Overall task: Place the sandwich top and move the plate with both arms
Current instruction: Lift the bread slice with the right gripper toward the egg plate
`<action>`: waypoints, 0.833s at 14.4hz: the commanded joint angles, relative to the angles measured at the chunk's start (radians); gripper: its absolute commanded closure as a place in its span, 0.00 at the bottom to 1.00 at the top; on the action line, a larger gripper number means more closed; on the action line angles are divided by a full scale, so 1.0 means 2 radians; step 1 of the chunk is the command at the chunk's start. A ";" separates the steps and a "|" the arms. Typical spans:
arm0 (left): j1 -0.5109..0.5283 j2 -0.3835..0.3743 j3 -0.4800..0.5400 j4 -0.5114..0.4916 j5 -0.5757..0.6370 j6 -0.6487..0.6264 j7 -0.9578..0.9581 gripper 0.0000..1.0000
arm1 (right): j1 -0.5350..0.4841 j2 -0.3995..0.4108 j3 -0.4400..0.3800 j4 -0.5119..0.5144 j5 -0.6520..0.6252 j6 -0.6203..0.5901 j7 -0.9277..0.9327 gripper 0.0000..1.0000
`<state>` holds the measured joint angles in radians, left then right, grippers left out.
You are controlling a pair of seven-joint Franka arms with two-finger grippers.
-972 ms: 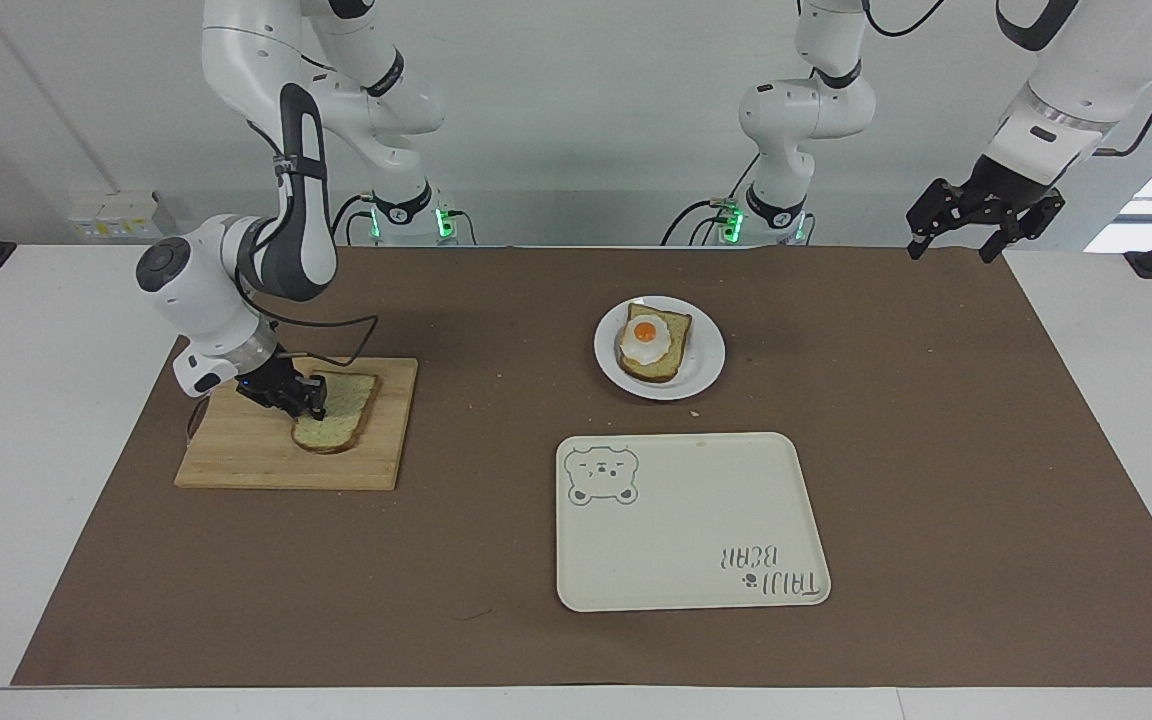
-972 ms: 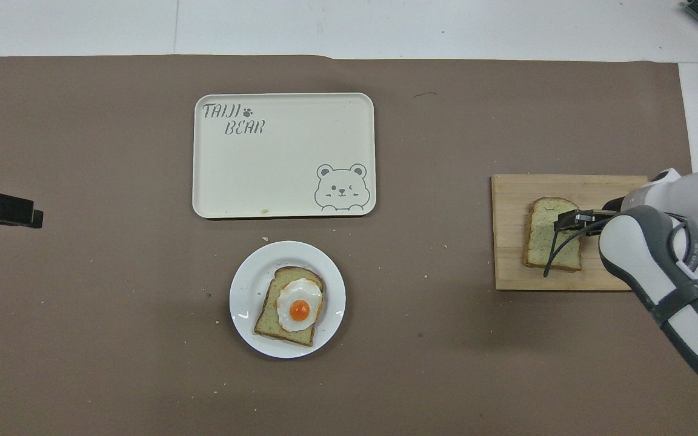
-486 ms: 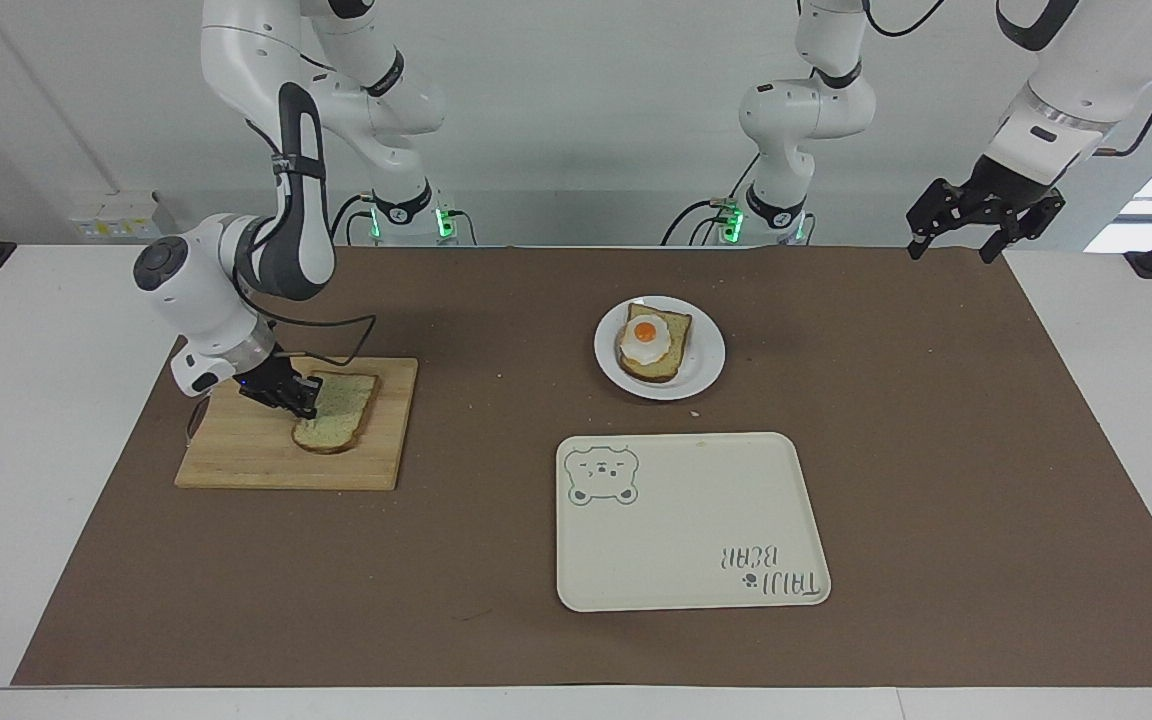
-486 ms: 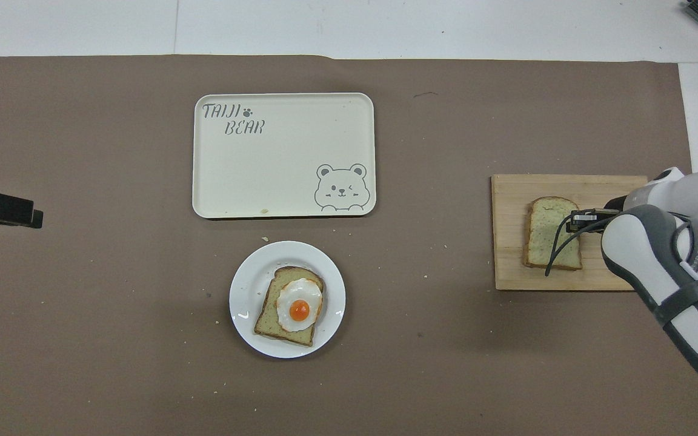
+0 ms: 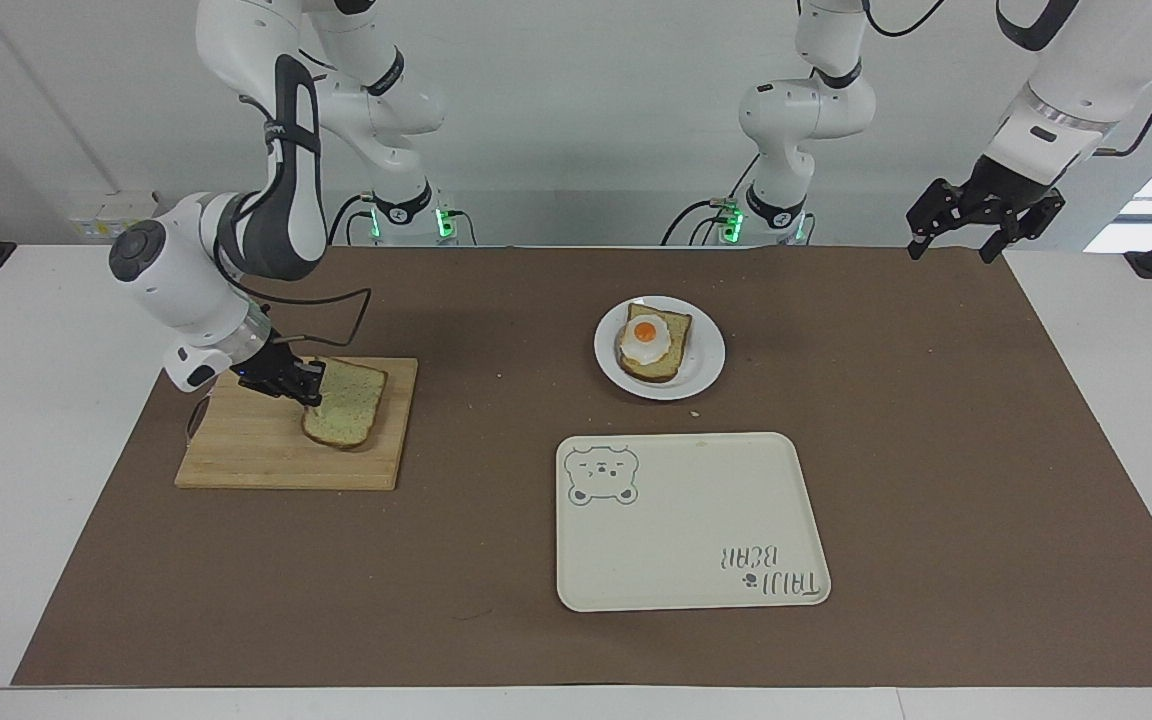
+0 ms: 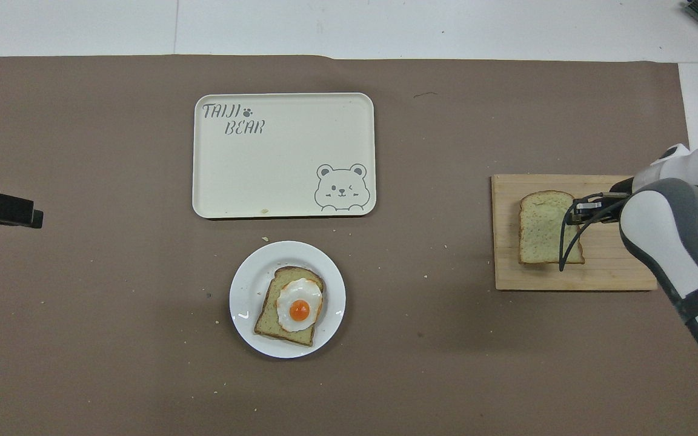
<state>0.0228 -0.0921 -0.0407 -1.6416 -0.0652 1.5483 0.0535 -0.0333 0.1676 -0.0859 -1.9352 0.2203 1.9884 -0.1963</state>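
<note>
We are watching the right tool [image 5: 308, 386] gripping the sandwich top [image 5: 346, 403] by one edge, fingers closed on the crust, and it is holding the slice tilted just over the wooden cutting board [image 5: 236, 455]. In the overhead view that tool [image 6: 580, 210] is sitting at the slice's edge [image 6: 543, 227], on the side toward the right arm's end of the surface, while the bread's other end is hanging close above the board [image 6: 603, 272].

Moving out from the tool toward the middle of the surface, we are seeing the plate [image 5: 704, 372], well apart from the board, carrying the bread slice with a fried egg [image 5: 652, 342]. The cream tray with the bear drawing [image 5: 688, 520] is lying just beside the plate, farther from the robots.

At the other end, the left tool [image 5: 981, 215] is waiting in the air over the middle of the brown mat's [image 5: 936, 450] side edge, fingers spread apart and holding nothing.
</note>
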 commanded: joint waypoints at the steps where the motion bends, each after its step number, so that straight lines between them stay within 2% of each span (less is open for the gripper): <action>1: 0.005 -0.002 -0.003 0.005 -0.005 -0.004 -0.004 0.00 | 0.023 -0.012 0.005 0.048 0.011 -0.074 -0.014 1.00; 3: 0.005 -0.002 -0.003 0.005 -0.005 -0.004 -0.004 0.00 | 0.041 -0.014 0.011 0.066 0.021 -0.104 -0.006 1.00; 7: 0.005 -0.002 -0.003 0.005 -0.005 -0.004 -0.004 0.00 | 0.095 -0.019 0.044 0.066 0.068 -0.092 0.059 1.00; 10: 0.005 -0.002 -0.003 0.005 -0.005 -0.004 -0.004 0.00 | 0.184 -0.022 0.052 0.061 0.075 -0.032 0.173 1.00; 12: 0.005 -0.002 -0.003 0.005 -0.006 -0.005 -0.002 0.00 | 0.229 -0.008 0.053 0.060 0.110 0.010 0.227 1.00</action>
<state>0.0228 -0.0921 -0.0409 -1.6416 -0.0653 1.5483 0.0535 0.3646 0.1303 0.0237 -1.8142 0.3750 1.9443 0.1788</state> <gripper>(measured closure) 0.000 0.907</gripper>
